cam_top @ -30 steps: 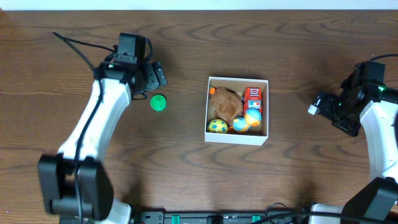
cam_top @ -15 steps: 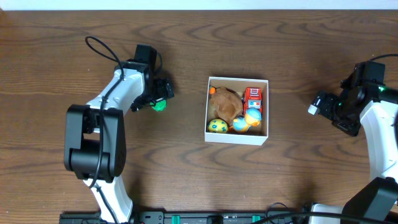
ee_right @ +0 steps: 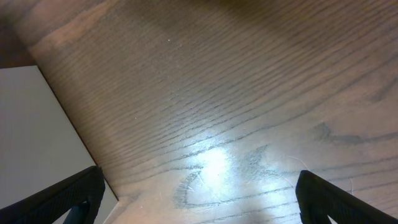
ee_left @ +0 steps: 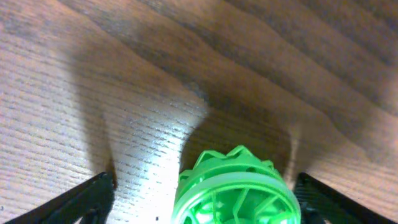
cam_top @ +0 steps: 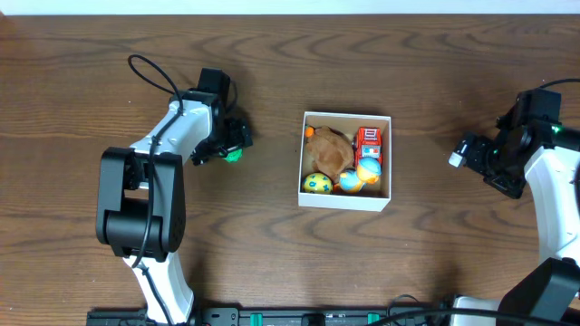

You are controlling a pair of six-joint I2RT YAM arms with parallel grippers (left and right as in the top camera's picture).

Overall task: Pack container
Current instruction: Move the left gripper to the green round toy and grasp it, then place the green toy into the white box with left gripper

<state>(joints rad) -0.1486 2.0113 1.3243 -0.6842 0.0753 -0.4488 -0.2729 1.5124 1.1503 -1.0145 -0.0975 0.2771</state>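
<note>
White cardboard, the container [cam_top: 344, 201] sits mid-table on the dark wooden table [cam_top: 408, 72], and inside go a brown plush [cam_top: 330, 148], a red truck [cam_top: 368, 140] and coloured balls [cam_top: 317, 183]. Well to its left, the left gripper [cam_top: 233, 143] is low, jaws spread wide either side of a green slotted ball [ee_left: 236, 190]. Far right, the right gripper [cam_top: 467, 154] gapes wide above the wood.

The container [cam_top: 345, 203] sits near the middle of the table [cam_top: 272, 254]. Inside it, a stuffed toy [cam_top: 330, 150] fills the left rear, a toy truck [cam_top: 368, 139] lies along the right wall, and balls [cam_top: 316, 184], perhaps three, line the front wall. Well to its left, a ribbed round toy [cam_top: 233, 155] lies on the table between the fingers of the left gripper [cam_top: 237, 143]. The right gripper [cam_top: 464, 154] is well to the container's right.
</note>
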